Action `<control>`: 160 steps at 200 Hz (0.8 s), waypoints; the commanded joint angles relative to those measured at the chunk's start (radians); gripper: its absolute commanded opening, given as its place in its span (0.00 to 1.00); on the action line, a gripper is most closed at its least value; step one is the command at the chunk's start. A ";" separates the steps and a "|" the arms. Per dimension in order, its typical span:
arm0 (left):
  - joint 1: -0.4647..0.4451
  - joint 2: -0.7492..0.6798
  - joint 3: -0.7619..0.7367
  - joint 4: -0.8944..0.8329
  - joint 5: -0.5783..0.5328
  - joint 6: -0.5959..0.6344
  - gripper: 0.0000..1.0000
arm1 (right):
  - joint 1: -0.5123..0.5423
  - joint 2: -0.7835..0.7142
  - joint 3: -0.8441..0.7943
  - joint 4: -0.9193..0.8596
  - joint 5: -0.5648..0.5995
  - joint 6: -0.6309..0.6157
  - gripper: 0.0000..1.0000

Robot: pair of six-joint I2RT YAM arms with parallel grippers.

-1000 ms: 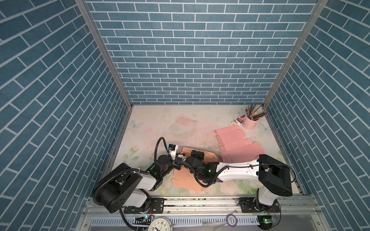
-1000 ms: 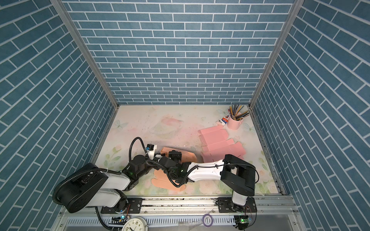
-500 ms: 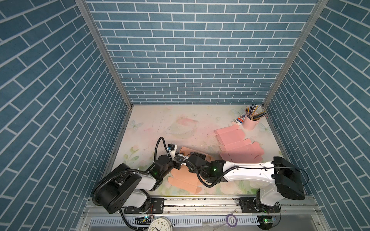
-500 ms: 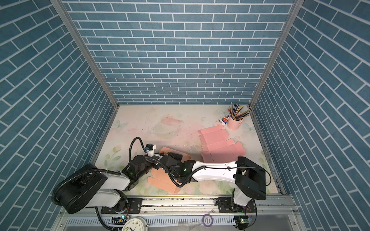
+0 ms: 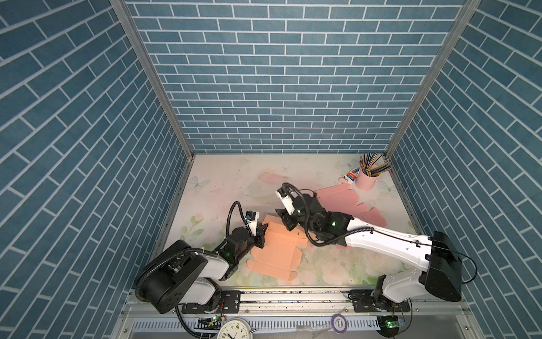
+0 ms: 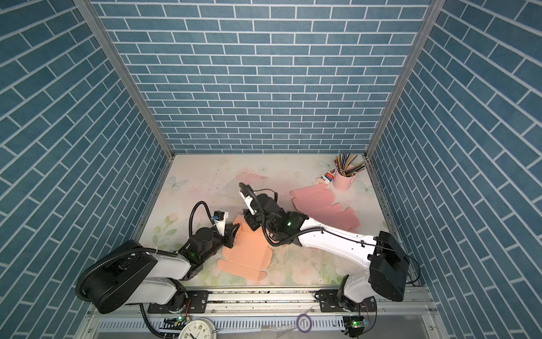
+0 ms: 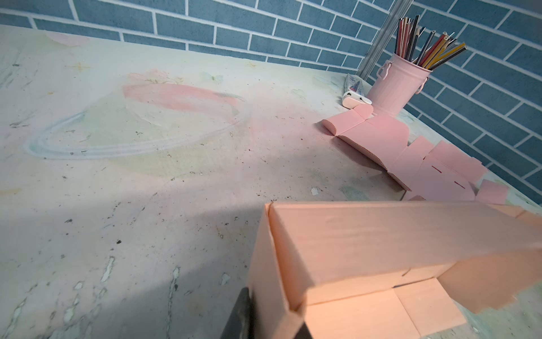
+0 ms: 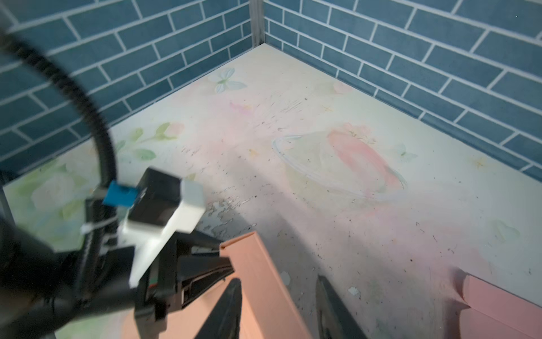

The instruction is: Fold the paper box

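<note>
The orange paper box [image 5: 278,249] [image 6: 246,252] lies half folded at the front middle of the table, its rear and left walls standing and its front flaps flat. My left gripper [image 5: 262,234] [image 6: 233,232] [image 7: 272,325] is shut on the box's left wall [image 7: 272,264] near the rear corner. My right gripper [image 5: 286,223] [image 6: 250,224] [image 8: 278,311] is partly open above the rear wall [image 8: 264,278], clear of the box.
Flat pink box sheets [image 5: 343,202] [image 7: 410,152] lie at the back right, beside a pink cup of pencils [image 5: 366,182] [image 7: 396,85] and a small tube [image 7: 355,88]. Blue brick walls close in three sides. A clock [image 5: 234,331] sits below the front rail.
My right gripper has opened and risen above the box's rear wall. The left gripper keeps its hold in the same place.
</note>
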 commanded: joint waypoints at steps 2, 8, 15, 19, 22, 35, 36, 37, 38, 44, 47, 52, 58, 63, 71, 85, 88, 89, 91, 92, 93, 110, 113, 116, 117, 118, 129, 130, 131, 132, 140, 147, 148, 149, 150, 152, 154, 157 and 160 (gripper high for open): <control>-0.011 0.009 0.014 0.025 -0.013 0.011 0.19 | -0.048 0.051 0.012 -0.049 -0.171 0.160 0.40; -0.010 0.013 0.015 0.027 -0.013 0.010 0.19 | -0.052 0.056 0.003 -0.033 -0.188 0.163 0.40; -0.013 0.017 0.016 0.032 -0.011 0.008 0.19 | -0.053 0.058 -0.015 -0.004 -0.203 0.166 0.40; -0.015 0.019 0.016 0.034 -0.009 0.009 0.19 | -0.053 0.058 -0.028 0.017 -0.212 0.166 0.40; -0.014 0.020 0.016 0.036 -0.010 0.008 0.19 | -0.053 0.058 -0.034 0.030 -0.214 0.167 0.40; -0.020 0.026 0.018 0.040 -0.013 0.009 0.19 | -0.053 0.067 -0.067 0.095 -0.222 0.180 0.40; -0.020 0.026 0.019 0.039 -0.014 0.008 0.19 | -0.053 0.068 -0.069 0.097 -0.222 0.181 0.40; -0.021 0.027 0.019 0.040 -0.014 0.008 0.19 | -0.052 0.069 -0.069 0.097 -0.222 0.182 0.40; -0.020 0.027 0.019 0.042 -0.015 0.008 0.19 | -0.053 0.070 -0.070 0.099 -0.223 0.182 0.40; -0.022 0.031 0.019 0.044 -0.018 0.009 0.19 | -0.055 0.082 -0.073 0.105 -0.228 0.189 0.40; -0.023 0.032 0.021 0.045 -0.018 0.010 0.19 | -0.056 0.087 -0.072 0.106 -0.229 0.194 0.39; -0.024 0.035 0.022 0.044 -0.020 0.012 0.19 | -0.058 0.096 -0.070 0.105 -0.233 0.196 0.39; -0.025 0.040 0.024 0.045 -0.021 0.012 0.19 | -0.061 0.112 -0.065 0.099 -0.240 0.207 0.39; -0.027 0.042 0.026 0.045 -0.022 0.013 0.19 | -0.064 0.125 -0.060 0.096 -0.245 0.217 0.39; -0.029 0.046 0.029 0.047 -0.023 0.016 0.19 | -0.067 0.145 -0.050 0.085 -0.258 0.225 0.39; -0.035 0.049 0.033 0.044 -0.028 0.020 0.19 | -0.072 0.178 -0.037 0.067 -0.280 0.230 0.38; -0.036 0.050 0.033 0.044 -0.030 0.021 0.19 | -0.074 0.184 -0.035 0.064 -0.281 0.233 0.38; -0.036 0.050 0.033 0.044 -0.031 0.020 0.19 | -0.074 0.186 -0.035 0.064 -0.282 0.234 0.37; -0.036 0.051 0.033 0.044 -0.031 0.020 0.19 | -0.075 0.189 -0.035 0.063 -0.284 0.236 0.37; -0.038 0.051 0.033 0.042 -0.031 0.020 0.19 | -0.075 0.191 -0.035 0.064 -0.285 0.237 0.37; -0.038 0.052 0.033 0.043 -0.031 0.021 0.19 | -0.075 0.193 -0.035 0.064 -0.286 0.238 0.37; -0.039 0.055 0.035 0.042 -0.042 0.019 0.19 | -0.078 0.207 -0.046 0.090 -0.318 0.248 0.35; -0.040 0.054 0.033 0.043 -0.047 0.017 0.19 | -0.077 0.208 -0.049 0.098 -0.326 0.250 0.34; -0.039 0.054 0.033 0.043 -0.051 0.015 0.19 | -0.077 0.208 -0.055 0.106 -0.333 0.253 0.34; -0.039 0.054 0.032 0.044 -0.052 0.014 0.19 | -0.077 0.208 -0.056 0.110 -0.335 0.252 0.34; -0.039 0.054 0.032 0.044 -0.054 0.012 0.19 | -0.077 0.208 -0.058 0.112 -0.337 0.254 0.34; -0.039 0.049 0.032 0.045 -0.064 0.010 0.19 | -0.078 0.207 -0.072 0.134 -0.354 0.262 0.33; -0.039 0.049 0.032 0.045 -0.065 0.009 0.19 | -0.077 0.207 -0.073 0.135 -0.355 0.263 0.33; -0.039 0.049 0.032 0.044 -0.066 0.009 0.19 | -0.077 0.207 -0.074 0.136 -0.358 0.264 0.33; -0.039 0.048 0.032 0.043 -0.068 0.009 0.19 | -0.078 0.207 -0.075 0.138 -0.358 0.266 0.33; -0.039 0.048 0.032 0.042 -0.080 0.007 0.19 | -0.077 0.204 -0.080 0.145 -0.364 0.271 0.32; -0.039 0.048 0.032 0.040 -0.091 0.007 0.19 | -0.078 0.204 -0.086 0.148 -0.369 0.276 0.32; -0.039 0.048 0.032 0.040 -0.092 0.008 0.19 | -0.077 0.204 -0.086 0.149 -0.369 0.276 0.32; -0.039 0.048 0.032 0.039 -0.094 0.008 0.19 | -0.077 0.204 -0.087 0.150 -0.369 0.277 0.32; -0.039 0.048 0.032 0.039 -0.095 0.008 0.19 | -0.078 0.204 -0.088 0.149 -0.371 0.277 0.32; -0.040 0.048 0.032 0.040 -0.098 0.007 0.19 | -0.078 0.203 -0.088 0.150 -0.372 0.278 0.32; -0.039 0.047 0.032 0.039 -0.101 0.007 0.19 | -0.077 0.202 -0.089 0.150 -0.373 0.280 0.32; -0.039 0.046 0.031 0.039 -0.105 0.007 0.19 | -0.078 0.201 -0.092 0.151 -0.376 0.281 0.32; -0.040 0.047 0.030 0.039 -0.107 0.008 0.19 | -0.078 0.201 -0.094 0.151 -0.378 0.284 0.32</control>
